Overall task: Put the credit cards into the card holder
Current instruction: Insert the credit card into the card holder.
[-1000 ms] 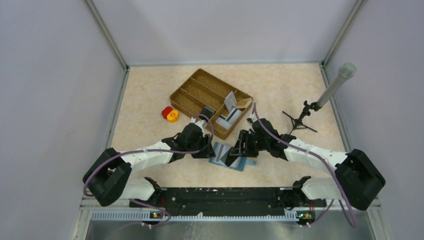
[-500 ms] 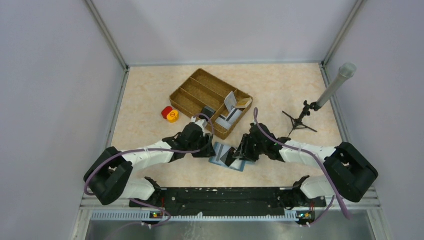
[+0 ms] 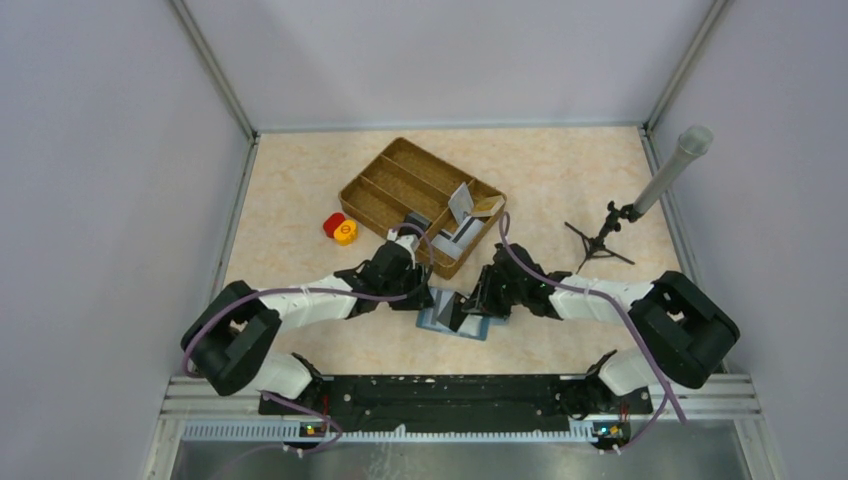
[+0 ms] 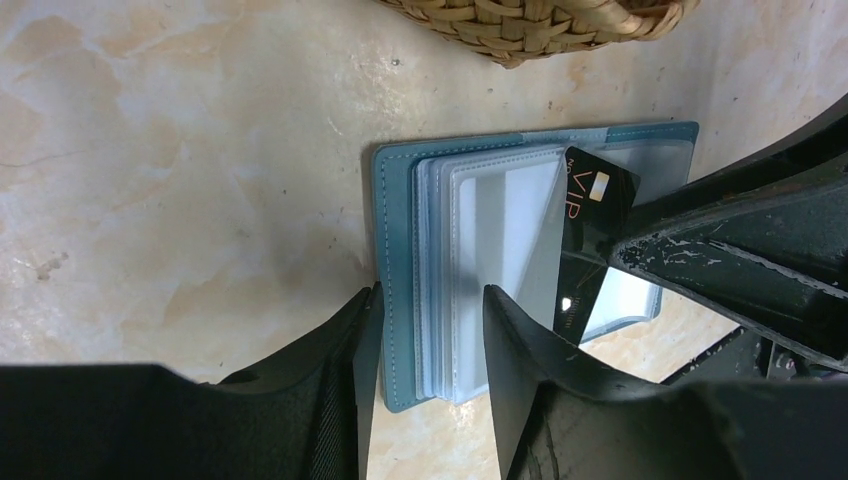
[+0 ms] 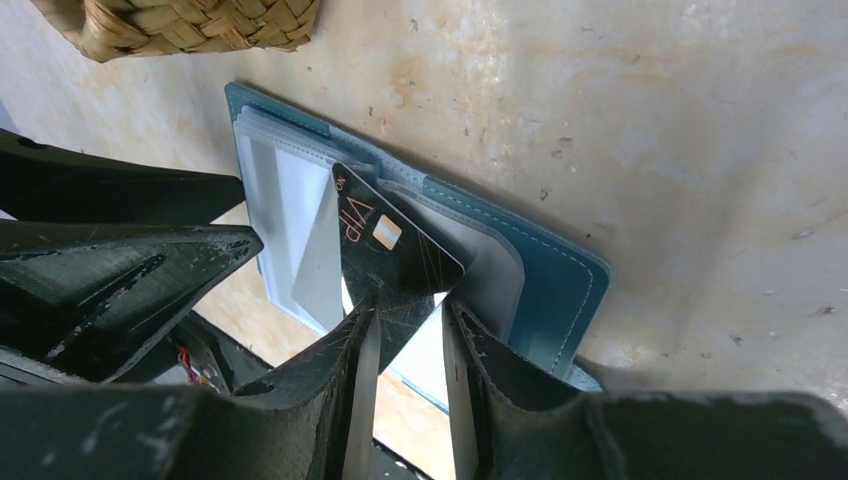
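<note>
The teal-blue card holder [image 3: 480, 328] lies open on the table, its clear sleeves up; it also shows in the left wrist view [image 4: 395, 250] and the right wrist view [image 5: 545, 270]. My right gripper [image 3: 478, 300] [image 5: 410, 300] is closing on a black card marked VIP [image 5: 385, 245] [image 4: 590, 215], whose far corner is at the sleeves. My left gripper [image 3: 425, 300] [image 4: 425, 295] is partly open, its fingers astride the holder's left edge, one beside the cover and one over the sleeves. More grey and tan cards [image 3: 462, 205] stand in the tray.
A brown woven divided tray [image 3: 400, 180] stands just behind the holder, its rim in both wrist views [image 4: 530, 25] [image 5: 180, 25]. Red and yellow round pieces [image 3: 340, 228] lie to its left. A small tripod with a grey tube [image 3: 610, 225] stands at the right.
My right gripper has come down to the black card, over the holder. My left gripper stays at the holder's left edge.
</note>
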Tool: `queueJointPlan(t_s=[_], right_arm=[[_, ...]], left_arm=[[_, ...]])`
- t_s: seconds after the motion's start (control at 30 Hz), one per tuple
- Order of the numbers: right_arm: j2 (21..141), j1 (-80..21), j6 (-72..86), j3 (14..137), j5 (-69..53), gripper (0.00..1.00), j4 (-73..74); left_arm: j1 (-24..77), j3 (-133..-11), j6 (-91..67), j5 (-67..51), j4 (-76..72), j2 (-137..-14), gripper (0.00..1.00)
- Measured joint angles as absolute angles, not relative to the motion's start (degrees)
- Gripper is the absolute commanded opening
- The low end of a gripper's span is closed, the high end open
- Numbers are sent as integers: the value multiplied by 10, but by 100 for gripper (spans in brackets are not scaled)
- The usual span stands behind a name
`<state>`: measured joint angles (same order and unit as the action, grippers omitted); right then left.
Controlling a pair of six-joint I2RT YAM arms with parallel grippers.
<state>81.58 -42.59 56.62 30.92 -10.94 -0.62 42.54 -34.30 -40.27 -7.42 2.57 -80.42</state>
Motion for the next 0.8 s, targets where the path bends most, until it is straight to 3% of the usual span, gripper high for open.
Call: queueJointPlan(t_s=[0.23,0.43,0.8], right_arm=[[833,-426,564,320,-109,24,-14],[834,-426,576,311,-105,28,-37],[797,-435,677,201,-70,29,-197]], left_arm=[[425,-343,-394,-71,7,-819,39],[423,-345,-389,-61,-1,-826,33],[423,-347,-391,-52,-12,-834,27]])
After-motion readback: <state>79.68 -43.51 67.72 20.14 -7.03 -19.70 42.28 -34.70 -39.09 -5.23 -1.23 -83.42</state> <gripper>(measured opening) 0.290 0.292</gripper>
